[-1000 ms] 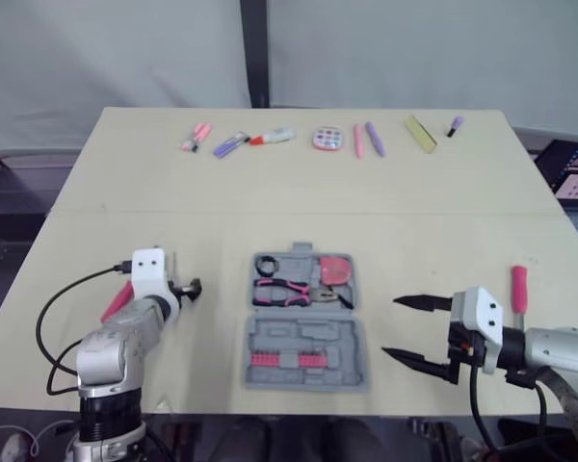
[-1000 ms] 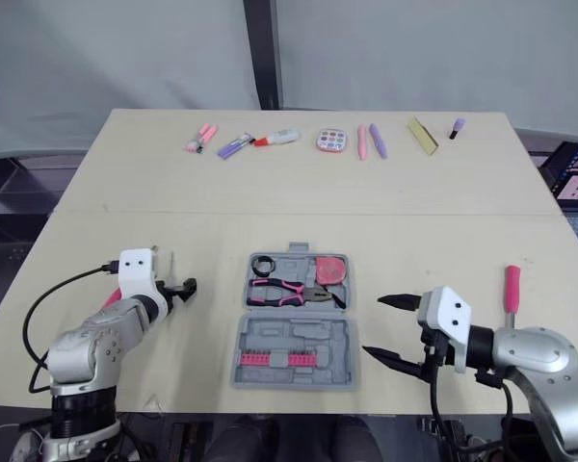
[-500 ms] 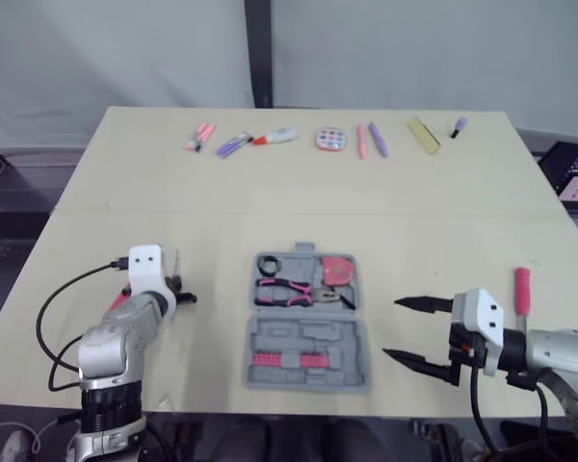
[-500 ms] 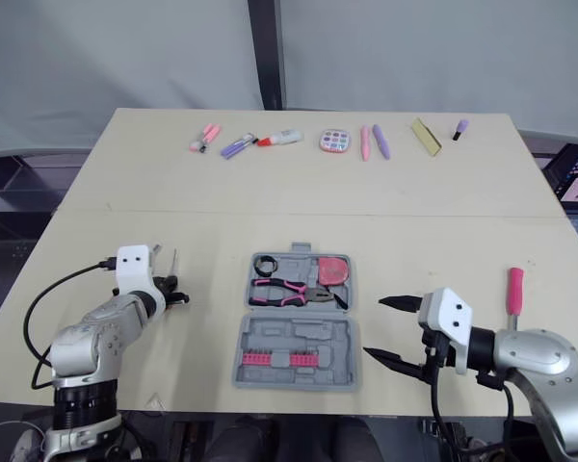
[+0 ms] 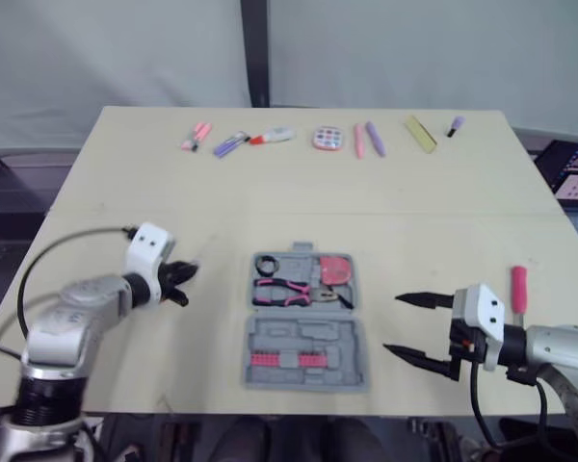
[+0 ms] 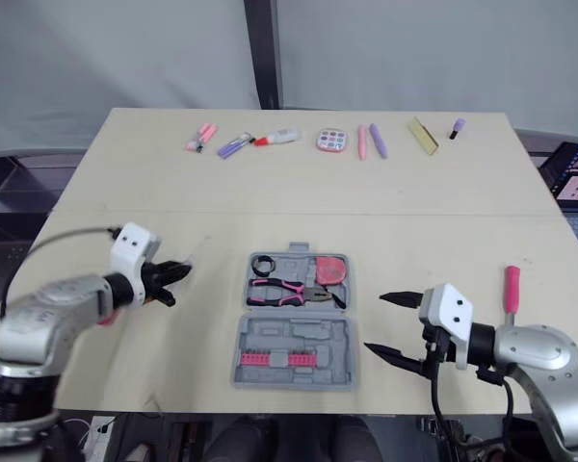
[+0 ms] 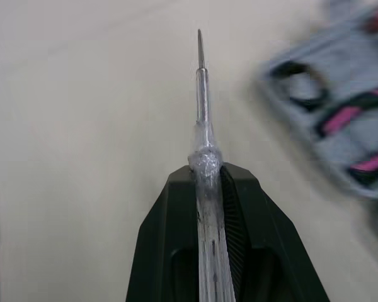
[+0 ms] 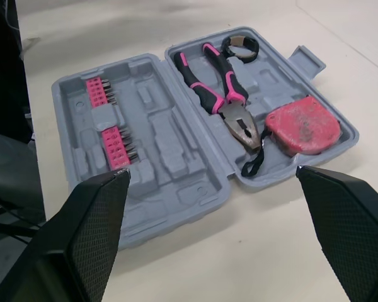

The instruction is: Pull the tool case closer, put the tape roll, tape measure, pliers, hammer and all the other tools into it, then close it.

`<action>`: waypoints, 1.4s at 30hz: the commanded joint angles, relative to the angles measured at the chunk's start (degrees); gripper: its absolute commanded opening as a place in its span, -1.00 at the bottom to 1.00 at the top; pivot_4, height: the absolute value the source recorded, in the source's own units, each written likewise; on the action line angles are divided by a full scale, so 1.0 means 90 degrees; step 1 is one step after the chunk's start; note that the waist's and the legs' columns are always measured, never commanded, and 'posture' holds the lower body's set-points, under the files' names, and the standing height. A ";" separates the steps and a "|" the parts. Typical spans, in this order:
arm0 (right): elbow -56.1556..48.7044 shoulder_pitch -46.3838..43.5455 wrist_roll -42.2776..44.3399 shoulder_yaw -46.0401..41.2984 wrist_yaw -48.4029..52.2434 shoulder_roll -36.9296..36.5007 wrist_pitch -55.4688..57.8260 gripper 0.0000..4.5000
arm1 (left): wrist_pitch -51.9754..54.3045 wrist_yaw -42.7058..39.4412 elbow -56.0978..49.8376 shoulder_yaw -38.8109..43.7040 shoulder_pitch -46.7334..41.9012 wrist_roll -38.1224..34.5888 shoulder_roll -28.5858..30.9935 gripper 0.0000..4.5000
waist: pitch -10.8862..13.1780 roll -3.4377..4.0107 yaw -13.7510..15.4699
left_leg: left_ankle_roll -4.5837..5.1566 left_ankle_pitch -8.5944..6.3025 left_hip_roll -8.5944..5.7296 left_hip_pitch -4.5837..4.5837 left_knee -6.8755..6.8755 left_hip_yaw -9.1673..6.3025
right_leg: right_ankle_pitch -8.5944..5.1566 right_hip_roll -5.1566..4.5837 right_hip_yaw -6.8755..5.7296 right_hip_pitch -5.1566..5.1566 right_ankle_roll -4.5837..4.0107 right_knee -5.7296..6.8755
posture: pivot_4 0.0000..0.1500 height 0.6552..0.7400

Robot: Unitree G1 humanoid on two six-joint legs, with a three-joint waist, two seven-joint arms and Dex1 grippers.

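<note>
Three tools (black tape roll (image 5: 267, 264), pink-handled pliers (image 5: 287, 291), red tape measure (image 5: 335, 270)) lie in the open grey plastic tool case (image 5: 306, 346) between left gripper (image 5: 181, 284), clamped on a steel-shafted screwdriver (image 7: 201, 94), and right gripper (image 5: 409, 327), spread empty; pink-handled tool (image 5: 518, 289) beyond the latter not yet packed.

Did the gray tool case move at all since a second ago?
No. The tool case lies open in the same spot, just as far from the table's seam as before.
</note>
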 commanded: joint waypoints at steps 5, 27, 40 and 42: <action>-0.0041 -0.0054 0.0032 -0.0006 0.0130 -0.0118 -0.0137 1.00 | -0.0667 -0.1670 -0.0369 -0.1241 -0.0465 0.0028 0.0498 -0.98 | 0.0002 0.0007 -0.0027 | 0.0001 0.0000 0.0008 -0.0007 -0.0003 0.0002 | 0.0000 0.0015 0.0002 -0.0002 0.0000 0.0005 | 1.00 1.00; -0.0106 0.0282 -0.0060 -0.0094 -0.0079 -0.0161 -0.0219 1.00 | -0.0454 -0.2473 0.0115 -0.3501 -0.2355 0.1199 -0.0297 -0.98 | 0.0004 0.0003 -0.0008 | 0.0009 -0.0002 0.0008 -0.0015 0.0012 0.0005 | 0.0000 0.0027 0.0002 0.0001 0.0000 0.0013 | 1.00 1.00; -0.0161 0.0421 -0.0075 -0.0141 -0.0133 -0.0145 -0.0241 1.00 | 0.0094 -0.2705 0.0294 -0.4442 -0.3095 0.1734 -0.0803 -0.98 | 0.0004 0.0002 -0.0001 | 0.0016 -0.0006 0.0007 -0.0025 0.0057 0.0000 | 0.0000 0.0030 0.0002 0.0000 0.0000 0.0020 | 1.00 1.00; -0.0175 0.0434 -0.0074 -0.0145 -0.0144 -0.0145 -0.0236 1.00 | 0.0117 -0.2691 0.0382 -0.4557 -0.3165 0.1829 -0.0887 -0.98 | 0.0005 0.0002 -0.0001 | 0.0016 -0.0006 0.0008 -0.0026 0.0060 0.0000 | 0.0000 0.0031 0.0002 0.0000 0.0000 0.0020 | 1.00 1.00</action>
